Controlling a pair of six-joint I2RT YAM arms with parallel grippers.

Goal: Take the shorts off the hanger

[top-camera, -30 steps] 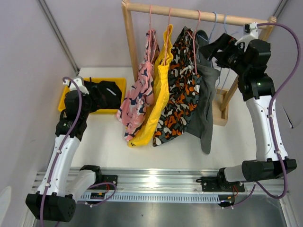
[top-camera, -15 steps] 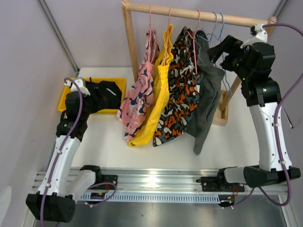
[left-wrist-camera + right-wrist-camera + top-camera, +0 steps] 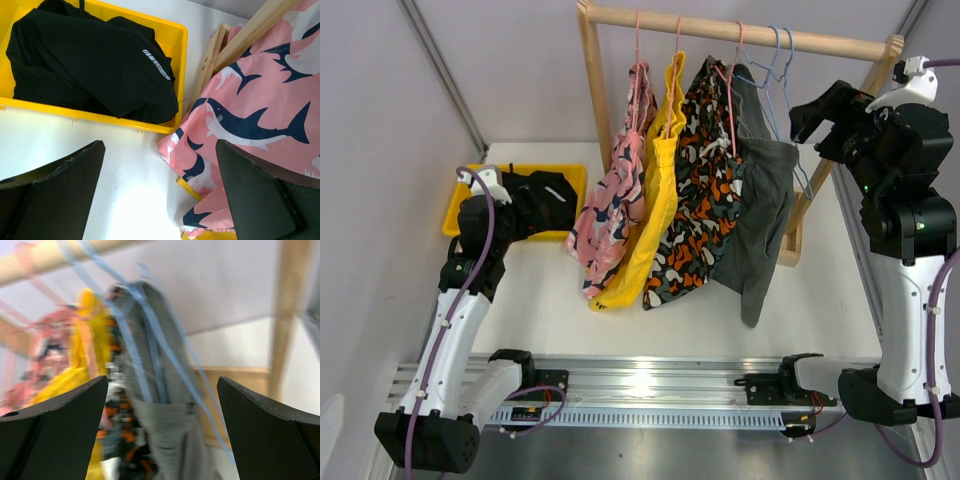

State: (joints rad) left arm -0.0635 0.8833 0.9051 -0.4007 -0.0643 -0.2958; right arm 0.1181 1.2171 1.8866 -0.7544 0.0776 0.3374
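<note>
Left fingers (image 3: 65,185) are spread wide and hold nothing. They hover over the table (image 3: 550,290) at the edge of the yellow bin (image 3: 180,40). Black shorts (image 3: 85,60) lie bunched in that bin, off any hanger. The other four pairs hang on the wooden rail (image 3: 740,32) of the rack. From left to right they are pink shark-print shorts (image 3: 612,205), yellow shorts (image 3: 655,190) and camo shorts (image 3: 700,190), each on a pink hanger, then grey shorts (image 3: 765,215) at the right end on blue wire hangers (image 3: 782,60). The four hang packed together and overlapping, and the pink pair's lower edge reaches down near the bin's right corner. Right fingers (image 3: 817,108) are also wide apart and empty. They sit up near the rail's right end, just right of the blue hangers and pointed at them, not touching hangers or cloth. The right wrist view is motion-blurred, showing grey cloth and blue wire between the two fingers, with the yellow and pink pairs behind.
</note>
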